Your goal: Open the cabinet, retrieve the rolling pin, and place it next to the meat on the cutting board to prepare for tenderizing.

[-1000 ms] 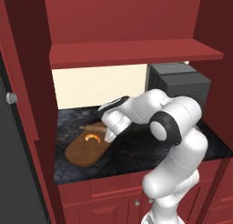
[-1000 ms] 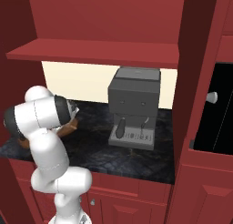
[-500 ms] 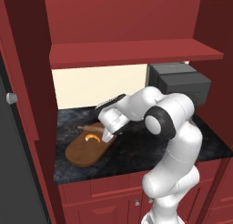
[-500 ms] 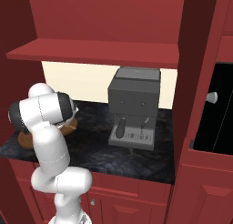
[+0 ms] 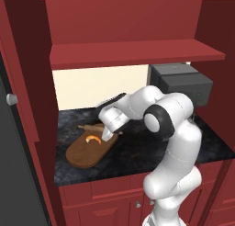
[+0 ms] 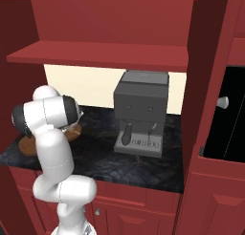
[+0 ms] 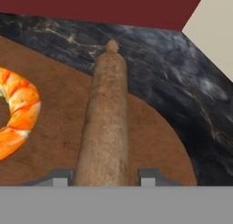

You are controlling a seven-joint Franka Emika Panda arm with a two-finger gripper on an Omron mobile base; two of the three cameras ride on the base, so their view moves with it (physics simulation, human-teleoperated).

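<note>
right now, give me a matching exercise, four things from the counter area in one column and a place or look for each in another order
Things:
1. rolling pin
2. meat
3. cutting board
4. coffee machine

Descriptions:
A. dark grey box standing at the right of the counter
B. orange crescent with a pale streak, lying on the wood
C. long brown cylinder between the fingertips, partly over the wood and partly over the dark stone
D. oval brown slab flat on the dark marbled counter

Pairs: 1-C, 2-B, 3-D, 4-A

Matt grainy wood rolling pin (image 7: pixel 105 127), smooth wooden cutting board (image 7: pixel 150 141), glossy marble counter (image 7: pixel 191 100)
</note>
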